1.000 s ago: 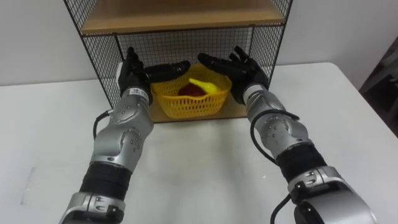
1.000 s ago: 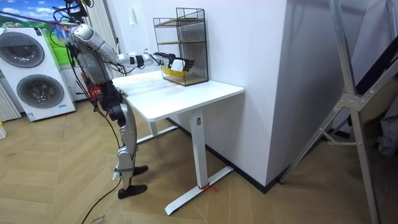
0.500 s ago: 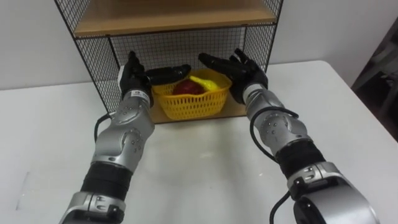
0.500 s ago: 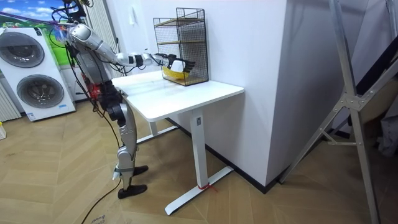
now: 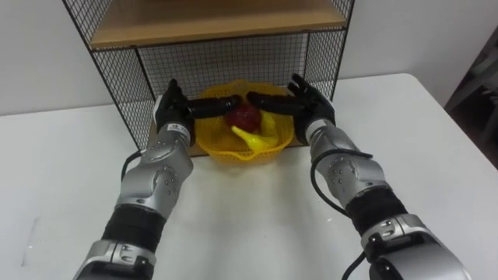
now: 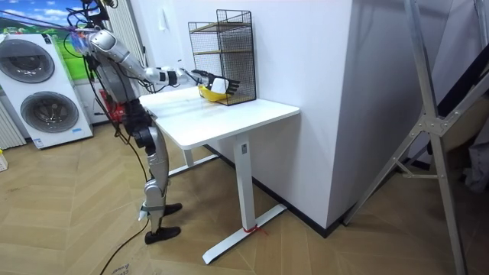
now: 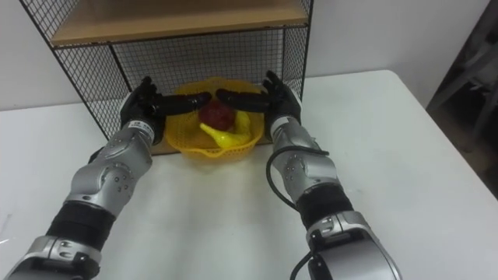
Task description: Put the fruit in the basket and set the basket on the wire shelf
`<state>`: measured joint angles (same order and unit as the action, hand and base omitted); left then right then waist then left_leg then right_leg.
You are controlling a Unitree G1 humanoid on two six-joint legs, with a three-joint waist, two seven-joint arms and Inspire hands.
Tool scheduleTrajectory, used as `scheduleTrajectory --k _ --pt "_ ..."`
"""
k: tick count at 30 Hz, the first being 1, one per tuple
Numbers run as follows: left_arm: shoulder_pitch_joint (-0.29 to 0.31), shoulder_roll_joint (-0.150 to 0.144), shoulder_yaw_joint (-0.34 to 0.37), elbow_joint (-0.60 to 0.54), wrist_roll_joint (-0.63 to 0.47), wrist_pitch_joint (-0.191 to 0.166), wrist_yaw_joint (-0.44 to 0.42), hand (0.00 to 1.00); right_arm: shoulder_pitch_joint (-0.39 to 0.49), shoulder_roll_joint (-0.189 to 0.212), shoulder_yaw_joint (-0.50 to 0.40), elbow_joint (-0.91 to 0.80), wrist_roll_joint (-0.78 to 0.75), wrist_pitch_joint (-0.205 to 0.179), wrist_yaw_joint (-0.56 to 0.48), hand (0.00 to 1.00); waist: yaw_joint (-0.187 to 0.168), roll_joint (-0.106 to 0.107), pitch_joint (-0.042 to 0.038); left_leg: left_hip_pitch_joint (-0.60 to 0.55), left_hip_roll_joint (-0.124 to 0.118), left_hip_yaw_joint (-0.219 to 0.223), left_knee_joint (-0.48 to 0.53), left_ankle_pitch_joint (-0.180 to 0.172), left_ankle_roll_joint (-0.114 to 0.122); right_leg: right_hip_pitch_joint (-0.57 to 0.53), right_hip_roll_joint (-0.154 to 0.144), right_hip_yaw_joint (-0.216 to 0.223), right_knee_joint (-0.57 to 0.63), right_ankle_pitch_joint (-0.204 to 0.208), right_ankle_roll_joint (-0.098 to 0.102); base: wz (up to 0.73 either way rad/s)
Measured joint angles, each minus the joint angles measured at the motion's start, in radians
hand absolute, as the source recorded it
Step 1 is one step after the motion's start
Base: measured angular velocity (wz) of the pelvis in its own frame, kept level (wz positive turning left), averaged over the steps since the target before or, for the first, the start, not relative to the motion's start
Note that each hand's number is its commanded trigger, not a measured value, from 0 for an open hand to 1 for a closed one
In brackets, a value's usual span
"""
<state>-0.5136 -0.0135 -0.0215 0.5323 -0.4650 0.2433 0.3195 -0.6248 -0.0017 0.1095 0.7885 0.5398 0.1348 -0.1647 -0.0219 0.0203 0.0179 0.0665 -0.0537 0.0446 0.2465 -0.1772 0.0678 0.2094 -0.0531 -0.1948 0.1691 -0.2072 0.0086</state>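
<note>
Left eye view: I see the yellow basket (image 5: 208, 141) tipped toward me at the front of the bottom level of the wire shelf (image 5: 233, 54), with a banana (image 5: 257, 138) and a red fruit (image 5: 245, 117) inside. My left hand (image 5: 173, 111) and right hand (image 5: 313, 106) press its sides, fingers stretched straight across the rim.

One yellow basket (image 5: 212, 143) at twelve o'clock, holding two fruits: one banana (image 5: 253, 138), one red fruit (image 5: 243, 117) (kind unclear). One wire shelf (image 5: 210, 19), one white table (image 5: 257, 225), two washing machines (image 6: 24, 65) (image 6: 47, 111) at nine o'clock in the room view.
</note>
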Motion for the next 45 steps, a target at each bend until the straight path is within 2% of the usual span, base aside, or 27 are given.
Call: scheduleTrajectory --k 5,9,15,19,27,33,39,45 --pt "0.012 0.006 -0.005 0.000 0.004 -0.002 -0.007 0.00 0.015 -0.012 0.006 0.000 -0.013 0.000 0.039 0.00 -0.001 0.001 -0.0009 0.002 0.000 0.001 -0.007 0.000 0.000 -0.001 0.000 -0.001 -0.001 0.000 0.000 0.00" --pt "0.033 0.012 -0.005 0.000 0.048 -0.002 -0.011 0.00 0.030 -0.019 0.005 0.000 -0.046 0.000 0.066 0.00 -0.002 0.000 -0.0017 0.001 0.001 0.007 -0.008 0.001 -0.001 -0.004 -0.005 -0.001 0.000 0.000 0.000 -0.04" --pt "0.034 0.035 0.012 0.000 0.086 -0.002 -0.054 0.00 0.029 -0.025 -0.001 -0.002 -0.107 0.000 0.098 0.00 -0.001 -0.007 -0.0081 0.013 0.002 0.007 -0.009 0.002 -0.001 0.003 -0.007 0.001 0.002 0.000 0.000 0.00" --pt "0.034 0.043 0.019 0.000 0.085 -0.002 -0.066 0.00 0.029 -0.036 -0.005 -0.002 -0.109 -0.002 0.118 0.00 0.000 -0.013 -0.0175 0.022 0.002 0.006 -0.008 0.002 -0.001 0.018 -0.007 -0.002 0.001 0.000 0.000 0.00" --pt "0.034 0.051 0.022 0.000 0.085 -0.003 -0.072 0.00 0.030 -0.054 -0.006 -0.002 -0.068 -0.002 0.145 0.00 0.002 -0.004 -0.0230 0.025 0.001 0.007 -0.007 0.008 0.002 0.022 -0.010 -0.009 0.005 0.001 0.000 0.00" --pt "0.035 0.079 0.036 0.000 0.080 -0.004 -0.076 0.00 0.030 -0.060 -0.014 -0.003 -0.056 -0.002 0.163 0.00 0.001 -0.003 -0.0236 0.033 0.001 0.007 -0.010 0.010 0.002 0.028 -0.002 -0.002 0.005 0.001 -0.001 0.00" --pt "0.037 0.082 0.089 -0.013 0.075 -0.004 -0.066 0.00 0.043 -0.066 -0.015 -0.074 -0.103 -0.002 0.160 0.00 0.005 -0.004 -0.0240 0.023 0.001 0.007 -0.012 0.010 0.002 0.015 -0.001 -0.004 0.006 0.001 -0.001 -0.01" --pt "0.060 0.081 0.096 -0.119 0.136 -0.010 -0.067 0.00 0.103 -0.075 -0.014 -0.223 -0.227 -0.003 0.155 0.00 0.007 -0.006 -0.0254 0.011 0.000 0.008 -0.012 0.010 0.001 0.004 -0.006 -0.003 0.004 0.001 -0.001 0.00"
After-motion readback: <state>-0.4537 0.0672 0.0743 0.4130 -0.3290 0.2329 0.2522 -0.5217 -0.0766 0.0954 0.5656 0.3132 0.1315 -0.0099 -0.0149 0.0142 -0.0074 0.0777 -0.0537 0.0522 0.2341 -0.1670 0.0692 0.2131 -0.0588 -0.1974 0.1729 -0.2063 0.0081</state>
